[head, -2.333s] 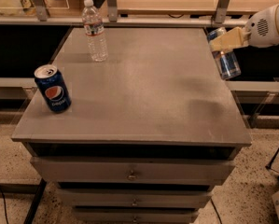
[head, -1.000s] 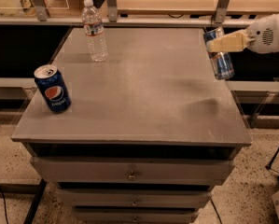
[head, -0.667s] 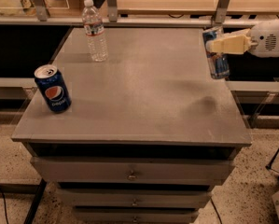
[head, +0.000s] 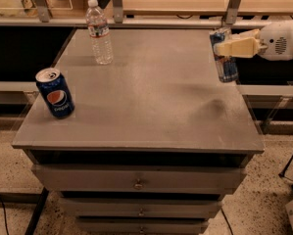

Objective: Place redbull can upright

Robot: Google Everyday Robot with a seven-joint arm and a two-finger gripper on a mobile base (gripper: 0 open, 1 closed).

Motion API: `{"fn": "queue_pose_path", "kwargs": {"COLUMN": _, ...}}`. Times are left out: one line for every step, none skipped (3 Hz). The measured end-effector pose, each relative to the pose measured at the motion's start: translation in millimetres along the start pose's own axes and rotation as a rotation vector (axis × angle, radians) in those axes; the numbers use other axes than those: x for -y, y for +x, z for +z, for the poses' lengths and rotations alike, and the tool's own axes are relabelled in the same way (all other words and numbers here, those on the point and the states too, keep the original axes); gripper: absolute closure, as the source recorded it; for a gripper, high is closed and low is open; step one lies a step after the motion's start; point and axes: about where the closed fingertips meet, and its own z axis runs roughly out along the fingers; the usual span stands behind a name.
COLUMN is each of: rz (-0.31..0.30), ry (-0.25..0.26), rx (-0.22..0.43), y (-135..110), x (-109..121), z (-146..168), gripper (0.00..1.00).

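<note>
The redbull can (head: 226,63) is slim, blue and silver with a small red mark. It hangs nearly upright in the air over the right edge of the grey table (head: 151,97). My gripper (head: 229,48) comes in from the right on a white arm and is shut on the can's upper part. The can's base is above the table surface, and a dark patch shows on the table near the right front.
A dark blue Pepsi can (head: 55,92) stands near the table's left edge. A clear water bottle (head: 98,32) stands at the back left. Drawers (head: 136,182) sit under the tabletop. A wooden counter with metal posts runs behind.
The gripper has carried the redbull can a little left, from beyond the right edge toward the table, and the can has turned closer to upright.
</note>
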Motion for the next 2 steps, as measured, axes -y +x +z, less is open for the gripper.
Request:
{"fn": "queue_pose_path", "kwargs": {"rz": 0.016, "ry": -0.069, "rx": 0.106, "y": -2, "x": -3, "z": -1, "gripper": 1.0}}
{"fn": "queue_pose_path", "kwargs": {"rz": -0.012, "ry": -0.168, "rx": 0.269, "y": -15, "x": -11, "z": -9, "gripper": 1.0}}
